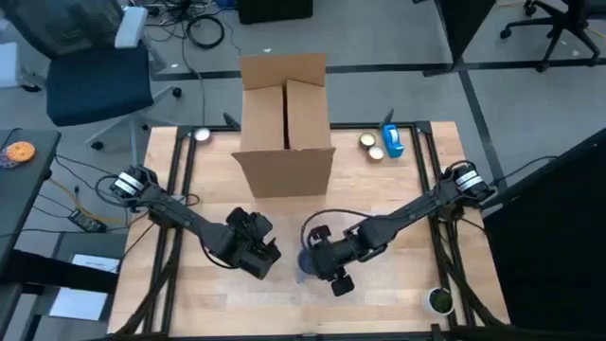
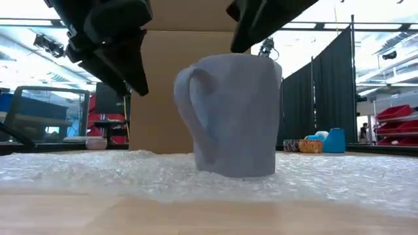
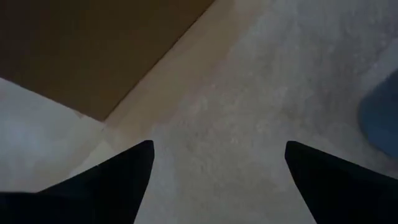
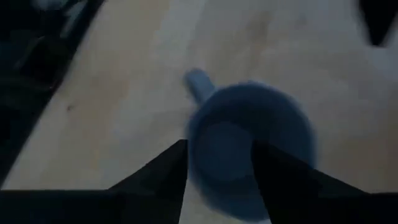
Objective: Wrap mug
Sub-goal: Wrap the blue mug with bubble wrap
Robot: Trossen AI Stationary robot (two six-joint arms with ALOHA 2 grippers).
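Table point(image 1: 398, 294): wooden top with black rails along both sides; a sheet of bubble wrap point(image 2: 339, 179) covers its front middle.
Cardboard box point(image 1: 284, 123): stands at the back centre, top flaps open; its contents cannot be made out.
Left arm: reaches in from the left edge; the left gripper point(image 1: 260, 254) hangs just left of the mug, above the wrap, its two fingers point(image 3: 118, 180) spread wide with nothing between them.
Right arm: comes in from the right edge; the right gripper point(image 1: 327, 265) is directly over the mug, fingers point(image 4: 161, 174) parted around the near part of the rim, with contact unclear.
Mug point(image 2: 232, 114): blue, upright on the bubble wrap at front centre, handle toward the left arm; inside looks empty.
Blue holder point(image 1: 392, 142): back right, beside two small round tins point(image 1: 371, 145).
Small round cup point(image 1: 438, 300): front right corner, with something dark in it.
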